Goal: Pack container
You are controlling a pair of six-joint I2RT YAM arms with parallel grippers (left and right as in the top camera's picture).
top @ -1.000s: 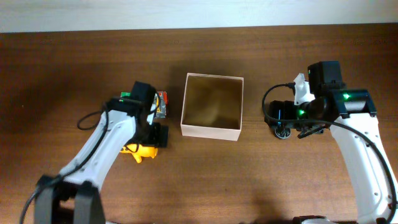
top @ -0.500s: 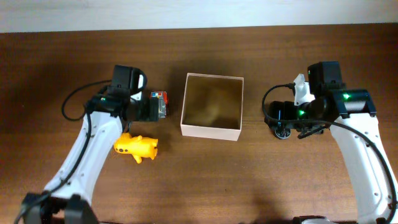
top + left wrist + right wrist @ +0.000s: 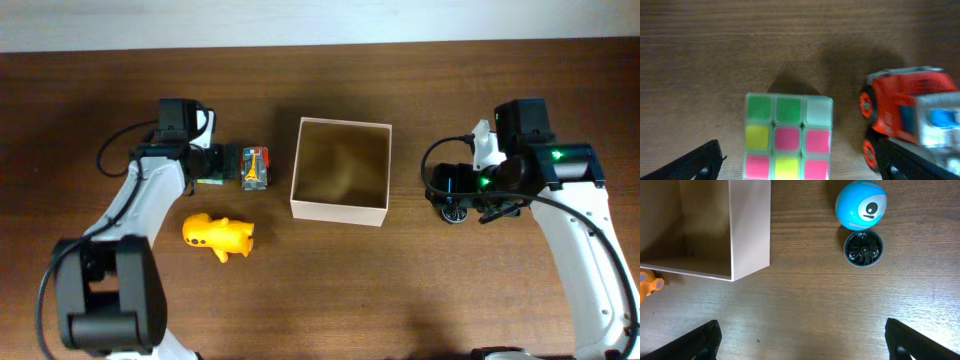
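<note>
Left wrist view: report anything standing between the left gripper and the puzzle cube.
Nothing visible does. The puzzle cube lies on the table, in line with the gap between the left gripper's open fingers. The red toy car stands beside it, apart, close to one finger.

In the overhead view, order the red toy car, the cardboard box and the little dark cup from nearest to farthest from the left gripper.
1. Red toy car, beside the left gripper.
2. Cardboard box, table centre.
3. Dark cup, beyond the box.

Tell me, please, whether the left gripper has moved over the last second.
Yes. Against the box, the left gripper moved up and left in the overhead view, off the yellow toy.
</note>
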